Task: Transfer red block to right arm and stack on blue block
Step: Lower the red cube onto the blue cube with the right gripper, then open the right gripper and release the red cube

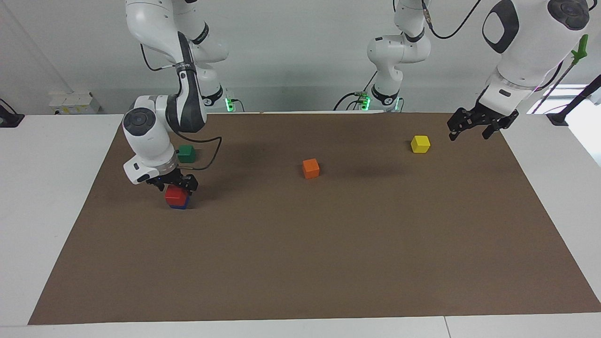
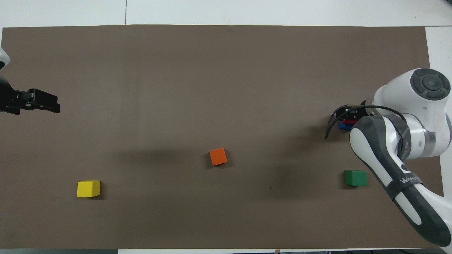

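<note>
I work from two fixed cameras. The facing one sits high across the table from the robots and looks back at them and down, so both arm bases stand along its top edge and the whole brown mat point(image 1: 328, 244) fills its middle. The overhead one hangs above the robots' own end and looks forward and steeply down, closer in, so the mat point(image 2: 212, 70) nearly fills it edge to edge. Both share the mat and the orange cube point(image 1: 311, 168) point(image 2: 218, 156) near its middle. Taking that cube as my landmark, the views sit half a turn apart: the yellow cube point(image 1: 420, 143) point(image 2: 88, 188) swaps sides of it between them.
</note>
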